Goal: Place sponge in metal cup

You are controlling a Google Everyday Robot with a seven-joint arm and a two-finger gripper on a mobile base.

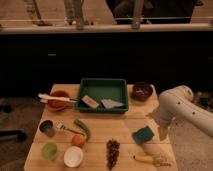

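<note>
1. A pale ledge (100,27) is running across the top, with upright posts (136,20) standing on it.
2. A dark wall panel (75,60) is filling the space below it.
3. A light wooden counter (125,125) is standing on dim grey floor (20,112).
4. The gripper (164,132) is hanging at the counter's right edge.

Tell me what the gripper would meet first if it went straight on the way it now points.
The gripper points down, just right of the sponge. Straight on, it would probably meet the table near its right edge, not the sponge; depth is unclear, so it might pass the edge.
</note>
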